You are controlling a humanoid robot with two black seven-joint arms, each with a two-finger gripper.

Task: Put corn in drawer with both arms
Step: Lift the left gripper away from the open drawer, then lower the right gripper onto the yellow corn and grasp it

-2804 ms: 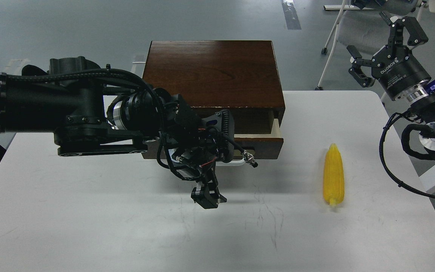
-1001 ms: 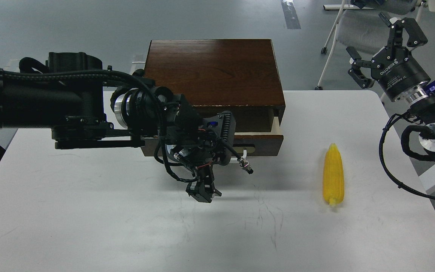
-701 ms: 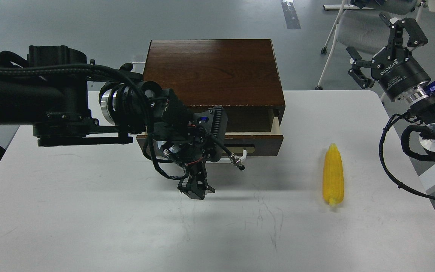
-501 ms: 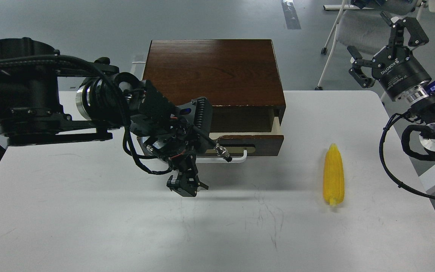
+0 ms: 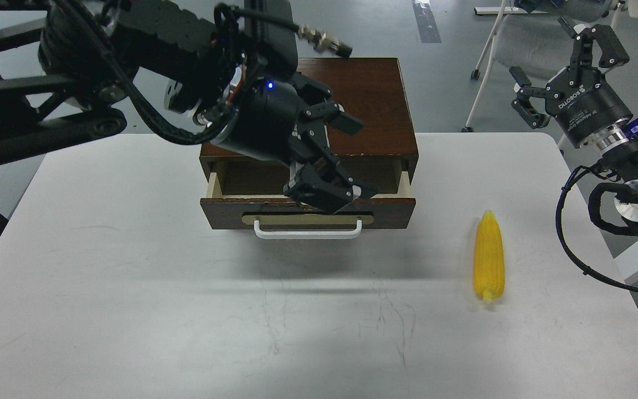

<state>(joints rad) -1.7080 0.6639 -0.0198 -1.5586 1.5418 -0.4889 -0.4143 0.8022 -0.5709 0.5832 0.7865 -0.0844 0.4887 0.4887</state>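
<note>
A white table (image 5: 130, 288), faintly scuffed, fills most of the frame, with grey floor and the legs of a white chair (image 5: 490, 61) seen beyond it at the upper right. At upper centre a dark brown wooden chest (image 5: 374, 94) is set on the table, and its drawer (image 5: 391, 208) is pulled partly out, pale inner sides showing, a white bar handle (image 5: 308, 230) on its front. Half a second earlier the left gripper (image 5: 333, 166) was low in front of that handle; it has now been raised and swung over the open drawer, its fingers spread and holding nothing. The opening step is therefore judged finished, and the left arm is being cleared away. The corn (image 5: 489, 256) is seen lying on the table at right of centre, well apart from the drawer, untouched, its pointed tip toward the far side. The right gripper (image 5: 565, 66) is held aloft at the upper right, fingers spread and empty, unmoved; the pick-up is judged to fall to it next.
</note>
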